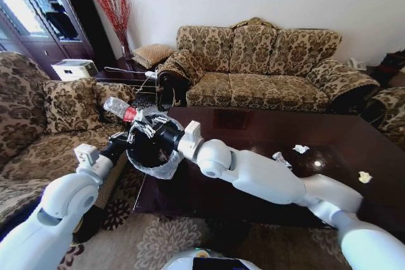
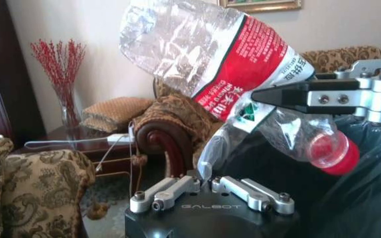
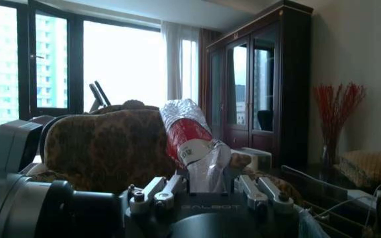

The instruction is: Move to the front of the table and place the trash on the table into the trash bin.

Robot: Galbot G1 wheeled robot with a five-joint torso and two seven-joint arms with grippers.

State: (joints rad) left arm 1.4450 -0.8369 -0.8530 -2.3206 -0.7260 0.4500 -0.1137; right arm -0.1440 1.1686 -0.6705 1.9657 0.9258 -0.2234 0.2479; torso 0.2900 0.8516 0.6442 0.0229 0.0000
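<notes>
My right gripper [image 1: 144, 128] is letting go of a crushed clear bottle [image 1: 118, 107] with a red label and red cap, over the trash bin [image 1: 158, 170]. The bin is black with a whitish bag liner and hangs beside the table's left end. My left gripper [image 1: 122, 145] is shut on the bin's rim. In the left wrist view the bottle [image 2: 197, 49] tilts cap-down above the bin's dark mouth [image 2: 366, 198], and the left gripper [image 2: 207, 182] pinches the bag. The right wrist view shows the right gripper [image 3: 207, 184] releasing the bottle [image 3: 187, 130].
The dark glossy table [image 1: 253, 132] carries more trash: white crumpled paper [image 1: 301, 148], a wrapper [image 1: 280, 159] and a yellowish paper bit [image 1: 364, 177]. Patterned sofas stand behind the table and at the left. A side table with a vase [image 1: 124, 49] fills the far corner.
</notes>
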